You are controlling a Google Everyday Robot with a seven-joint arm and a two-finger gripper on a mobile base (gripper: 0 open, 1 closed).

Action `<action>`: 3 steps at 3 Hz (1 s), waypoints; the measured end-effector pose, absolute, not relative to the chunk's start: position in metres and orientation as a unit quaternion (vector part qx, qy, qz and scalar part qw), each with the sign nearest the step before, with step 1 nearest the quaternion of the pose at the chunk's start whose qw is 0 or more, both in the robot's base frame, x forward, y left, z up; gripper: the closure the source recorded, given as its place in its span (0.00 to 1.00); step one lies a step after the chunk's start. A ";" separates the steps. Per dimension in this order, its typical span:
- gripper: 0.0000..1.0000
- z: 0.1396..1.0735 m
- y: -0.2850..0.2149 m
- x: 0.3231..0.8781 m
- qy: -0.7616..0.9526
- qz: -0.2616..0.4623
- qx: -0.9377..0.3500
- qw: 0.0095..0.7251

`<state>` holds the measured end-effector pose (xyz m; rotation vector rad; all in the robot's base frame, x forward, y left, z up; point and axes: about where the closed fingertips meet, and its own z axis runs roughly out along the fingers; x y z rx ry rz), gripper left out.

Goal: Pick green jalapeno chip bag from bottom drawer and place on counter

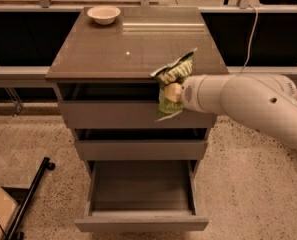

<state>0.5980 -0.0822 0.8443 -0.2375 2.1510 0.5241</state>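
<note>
The green jalapeno chip bag (172, 86) hangs upright in my gripper (174, 92), in front of the cabinet's top drawer and level with the counter's front edge. The gripper is shut on the bag's middle; its white arm reaches in from the right. The bag's top overlaps the front rim of the counter (133, 49) in view. The bottom drawer (140, 194) is pulled out below, its flat floor bare.
A small pale bowl (104, 14) sits at the counter's back left corner. The two upper drawers (138, 116) stand slightly open. A black stand leg (30, 199) lies on the speckled floor at the lower left. A white cable (250, 34) hangs at the right.
</note>
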 end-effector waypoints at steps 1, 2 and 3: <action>1.00 0.888 -0.071 0.636 0.840 0.203 -0.123 0.488; 1.00 0.921 -0.059 0.683 0.814 0.216 -0.132 0.522; 1.00 0.936 -0.052 0.734 0.800 0.231 -0.135 0.537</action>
